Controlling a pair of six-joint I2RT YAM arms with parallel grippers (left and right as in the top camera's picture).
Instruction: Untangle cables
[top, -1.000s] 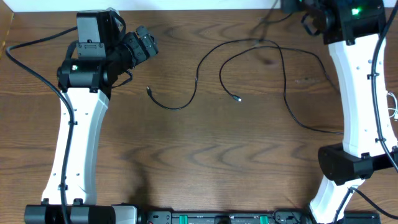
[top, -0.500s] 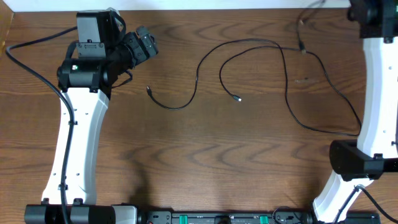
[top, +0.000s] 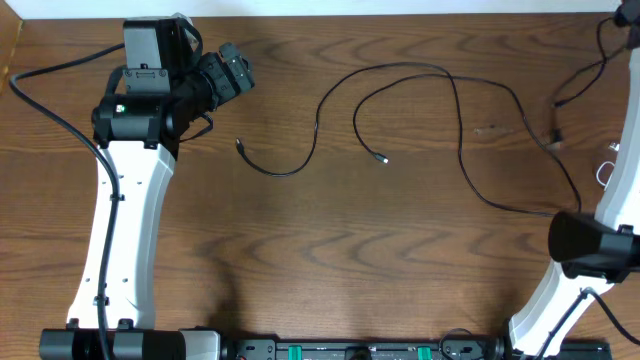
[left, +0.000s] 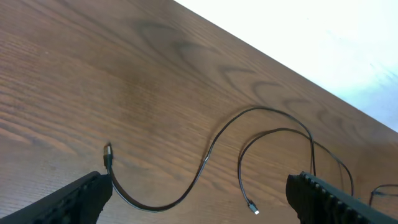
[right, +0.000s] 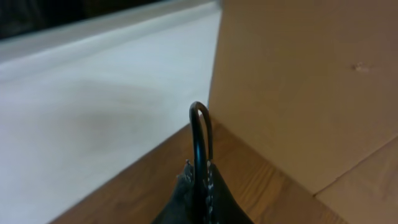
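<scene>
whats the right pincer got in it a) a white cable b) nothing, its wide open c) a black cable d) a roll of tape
c: the right wrist view shows the right pincer shut on a loop of black cable that sticks up from between its fingers.

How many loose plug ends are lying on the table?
2. One plug end lies near the left arm; the other plug end lies farther right, mid-table. More may be hidden off the right edge, where the right claw pinches a black cord.
</scene>
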